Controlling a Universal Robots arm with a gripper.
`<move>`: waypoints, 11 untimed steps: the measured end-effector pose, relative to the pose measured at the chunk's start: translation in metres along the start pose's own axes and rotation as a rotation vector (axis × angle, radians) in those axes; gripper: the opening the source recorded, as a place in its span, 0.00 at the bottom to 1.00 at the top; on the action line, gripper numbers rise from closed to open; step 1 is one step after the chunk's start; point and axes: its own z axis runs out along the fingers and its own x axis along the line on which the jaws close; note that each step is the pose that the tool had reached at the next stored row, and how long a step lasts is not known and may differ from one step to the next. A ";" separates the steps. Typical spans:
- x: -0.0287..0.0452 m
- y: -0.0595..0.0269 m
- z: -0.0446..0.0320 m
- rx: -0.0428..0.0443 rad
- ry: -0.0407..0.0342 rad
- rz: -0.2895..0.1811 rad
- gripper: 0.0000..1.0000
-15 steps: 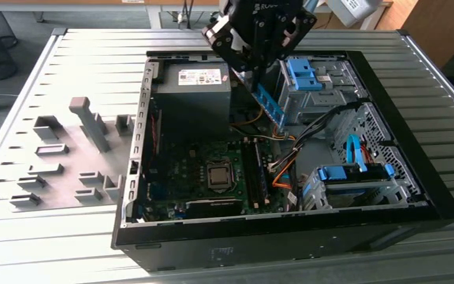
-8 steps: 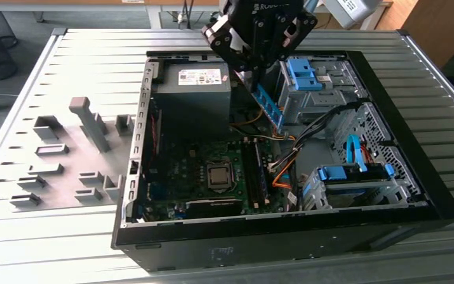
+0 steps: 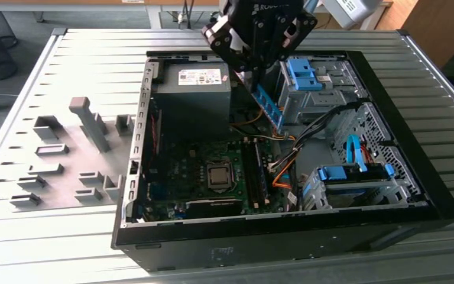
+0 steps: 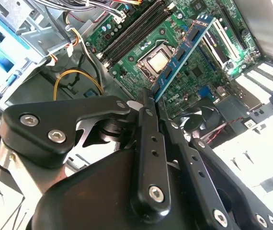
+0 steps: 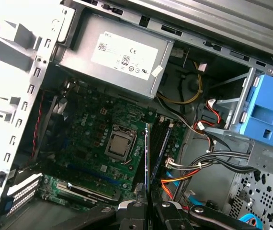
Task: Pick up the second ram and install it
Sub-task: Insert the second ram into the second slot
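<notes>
Pincer (image 4: 149, 101) is clamped on the middle of the second ram (image 4: 182, 52), poised above the motherboard (image 5: 86, 127). You have a light, stiff, fragile board; hold it by its edges, sparing chips and contacts.

Black claw (image 4: 150, 98) pinching the middle of the blue second ram (image 4: 183, 51), over green motherboard (image 4: 197, 74), CPU socket (image 4: 156, 61) behind

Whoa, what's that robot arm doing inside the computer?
The robot arm's gripper has its fingers shut on the second ram, a thin blue memory stick. It holds the stick in the air inside the open computer case, above the green motherboard. The stick is not in a slot yet; the long black slots lie beneath it.
</notes>
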 end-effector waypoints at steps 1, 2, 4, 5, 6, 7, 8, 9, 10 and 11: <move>0.0000 0.0000 0.0004 0.0001 0.0001 0.000 0.14; 0.0000 -0.0001 0.0009 0.0008 0.0003 0.003 0.14; 0.0001 -0.0001 0.0023 0.0026 0.0007 0.024 0.14; 0.0001 -0.0001 0.0030 0.0030 0.0008 0.041 0.14; 0.0001 -0.0001 0.0038 0.0033 0.0007 0.056 0.14; 0.0001 -0.0001 0.0045 0.0039 0.0009 0.066 0.14; 0.0001 -0.0001 0.0053 0.0040 0.0009 0.076 0.14; 0.0001 -0.0001 0.0060 0.0041 0.0009 0.079 0.14; 0.0001 -0.0001 0.0066 0.0041 0.0009 0.079 0.14; 0.0001 -0.0001 0.0076 0.0041 0.0008 0.080 0.14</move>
